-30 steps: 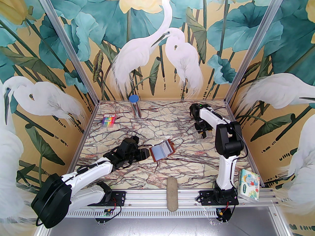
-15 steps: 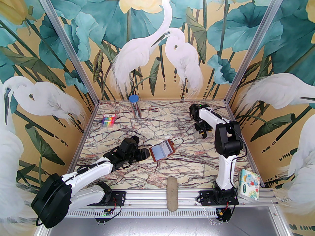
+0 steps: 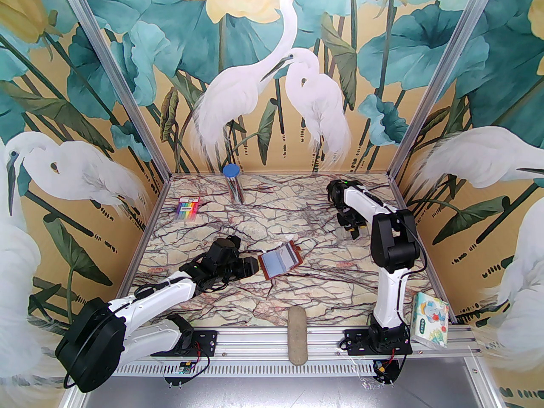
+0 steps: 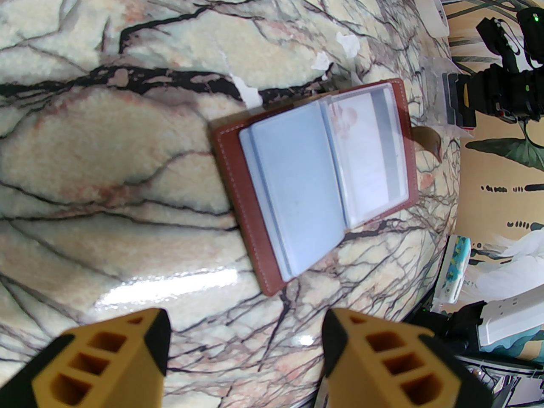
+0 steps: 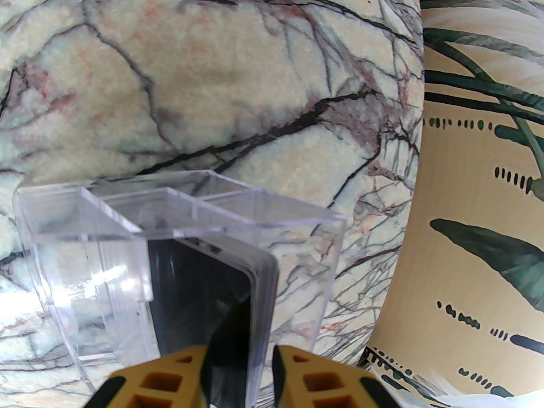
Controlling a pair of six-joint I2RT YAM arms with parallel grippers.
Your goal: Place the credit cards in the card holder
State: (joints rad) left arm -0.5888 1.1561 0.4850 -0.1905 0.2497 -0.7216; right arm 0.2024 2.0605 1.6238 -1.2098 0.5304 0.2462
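Note:
The card holder (image 3: 281,262) lies open on the marble table, a reddish-brown wallet (image 4: 314,185) with pale blue clear sleeves. A pale card with a grey stripe (image 4: 374,160) sits in its right sleeve. My left gripper (image 3: 254,266) hovers just left of the holder, open and holding nothing (image 4: 244,347). At the far right, my right gripper (image 3: 352,230) reaches into a clear acrylic box (image 5: 85,279). A stack of credit cards (image 5: 199,296) stands on edge there, a dark card in front. The right gripper (image 5: 240,376) is shut on that stack, one finger on each side.
A rainbow pen pack (image 3: 187,208) and a blue-lidded tube (image 3: 232,183) lie at the back left. A crumpled clear wrapper (image 3: 282,245) sits behind the holder. A tissue pack (image 3: 430,319) and a grey oblong pad (image 3: 297,334) rest by the front rail.
The right gripper's fingers have closed in on the stack of cards in the clear box. The left arm has shifted only slightly, its jaws unchanged.

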